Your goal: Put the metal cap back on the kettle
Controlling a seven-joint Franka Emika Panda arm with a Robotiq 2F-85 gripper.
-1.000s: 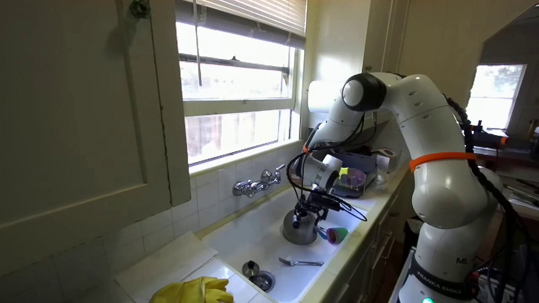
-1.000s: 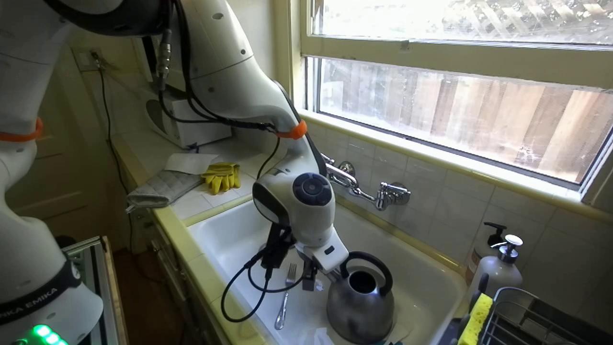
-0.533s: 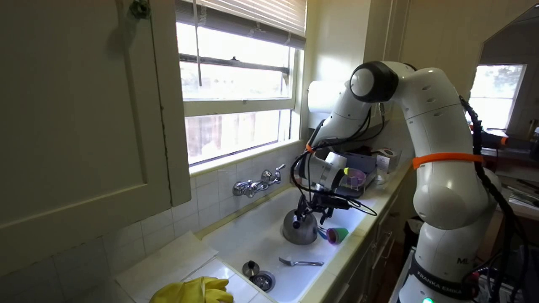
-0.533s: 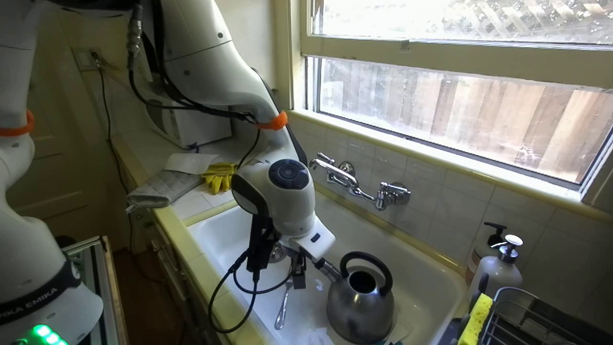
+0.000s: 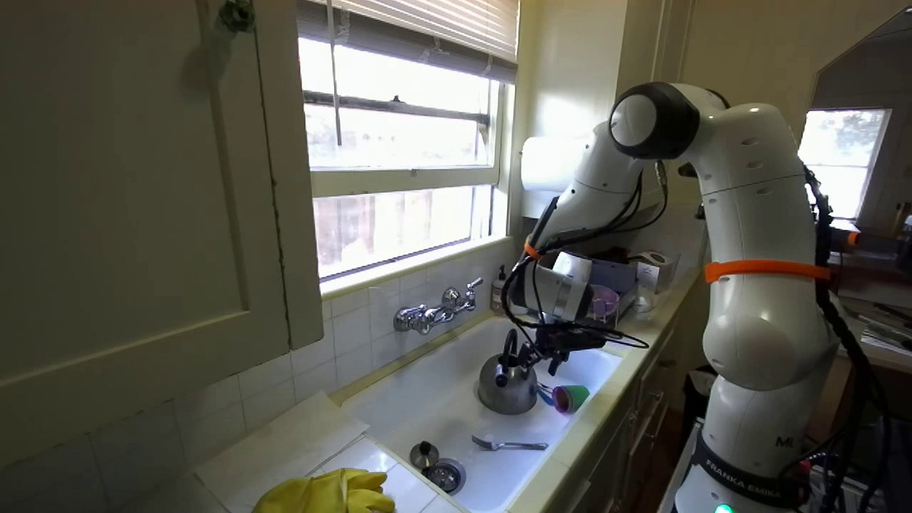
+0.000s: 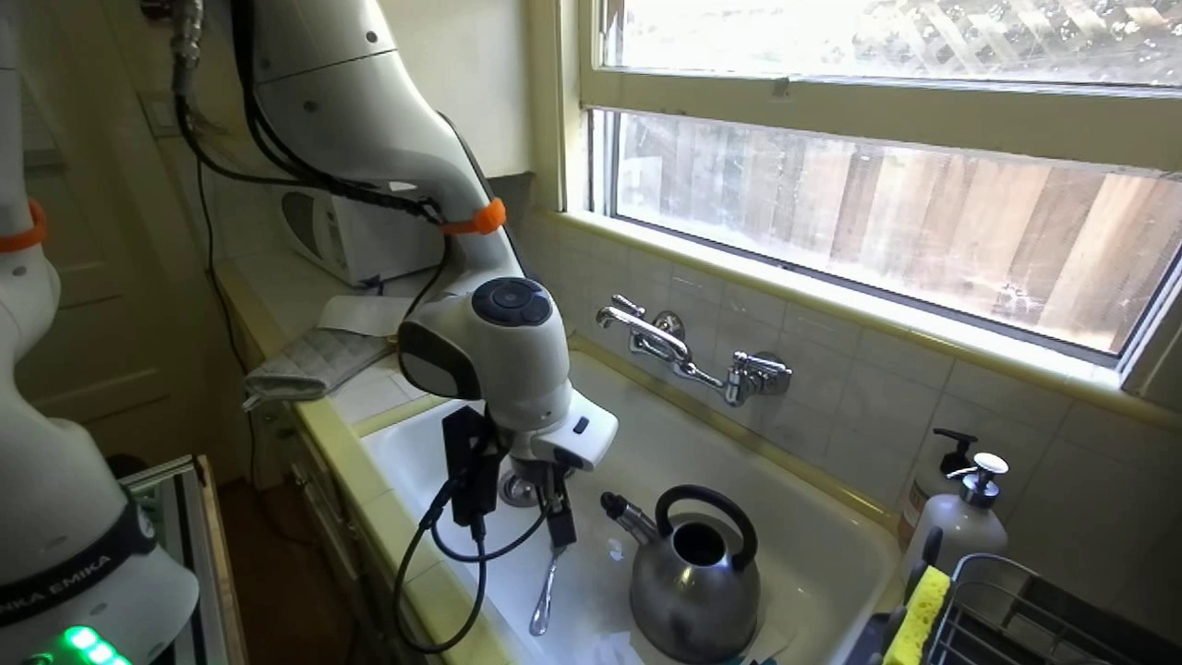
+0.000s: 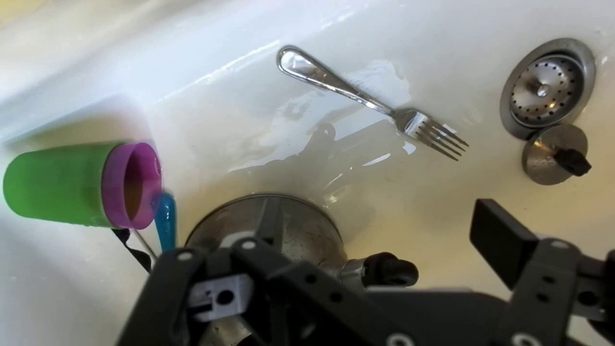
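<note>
The grey metal kettle stands upright in the sink in both exterior views; its round top opening is uncovered under the black arched handle. Its body shows partly in the wrist view behind a finger. The metal cap, a disc with a black knob, lies tilted beside the drain; it also shows in an exterior view. My gripper is open and empty, its fingers wide apart. It hangs above the sink near the kettle's spout, in both exterior views.
A fork lies on the sink floor near the drain strainer. A green and purple cup lies by the kettle. A chrome tap juts from the wall. Soap bottles and a dish rack stand beside the sink.
My arm has risen and drawn back from the kettle, uncovering the spout and more of the handle. The kettle, cap and fork have not moved.
</note>
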